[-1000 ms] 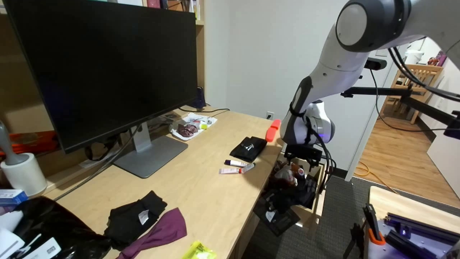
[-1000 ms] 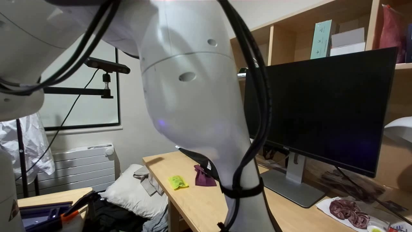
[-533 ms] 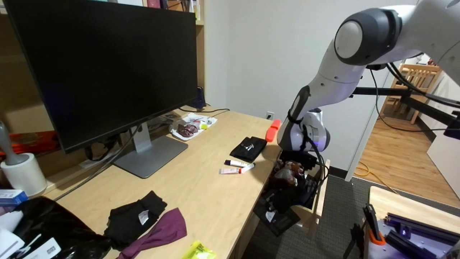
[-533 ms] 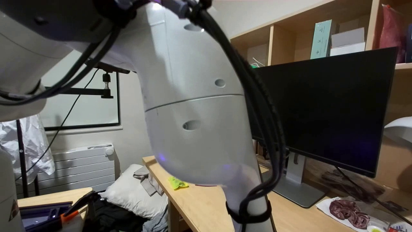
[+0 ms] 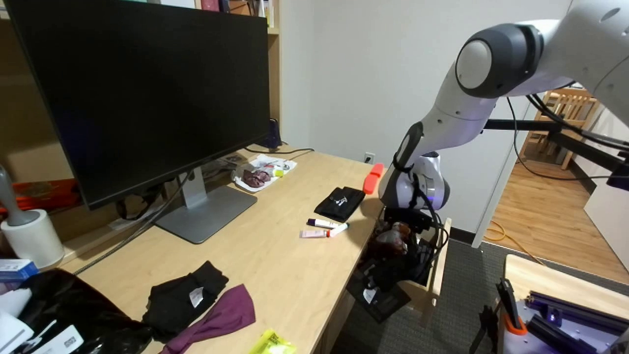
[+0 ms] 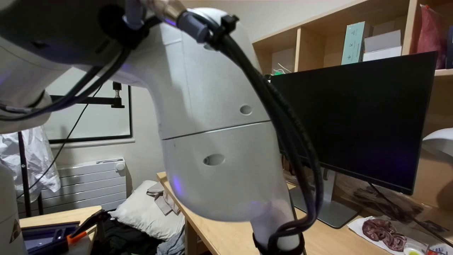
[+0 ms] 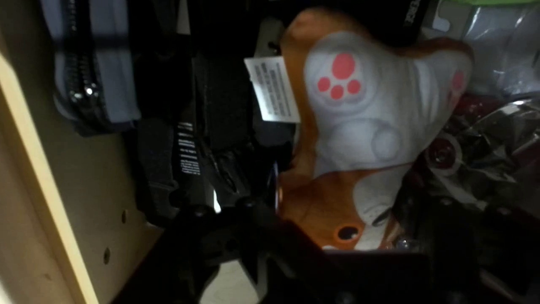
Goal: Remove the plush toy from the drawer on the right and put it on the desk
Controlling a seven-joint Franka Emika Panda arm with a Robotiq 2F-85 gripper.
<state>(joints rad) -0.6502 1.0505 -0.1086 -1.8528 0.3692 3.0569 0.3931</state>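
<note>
LOCATION. The plush toy (image 7: 371, 109) lies in the drawer (image 5: 440, 260) among dark items (image 7: 228, 97), its head (image 7: 325, 211) toward the gripper (image 7: 352, 211). The drawer stands pulled out below the long edge of the desk (image 5: 290, 265) that faces away from the monitor (image 5: 157, 98), near the corner by the wall (image 5: 344, 73).

JAW STATE. The 2 jaws stand wide. In the wrist view the head shows between them; whether either jaw touches the fabric cannot be told, as that area is too dark.

HANDLING (assessed). Expect low weight and a soft, stuffed body that gives under pressure. Breakage is unlikely. The printed cover looks smooth, so a shallow pinch may slip. Allow extra closing travel: the filling should yield before the hold becomes firm.

GRASP.
1. Take hold across the head, or at the neck (image 7: 350, 171), where the body narrows.
2. Seat the jaws deep enough to trap filling, not cover cloth alone.
3. Do not lift by the white tag (image 7: 274, 90); a hold there would let the plush toy swing and could tear.
4. Avoid the clear plastic packaging (image 7: 498, 139) just beside the plush toy; it may be pinched and carried along.

SET-DOWN.
5. Raise the plush toy above the desk's long edge before traversing.
6. Release just inside that edge, between the tubes (image 5: 314, 234) and the yellow packet (image 5: 272, 344).
</note>
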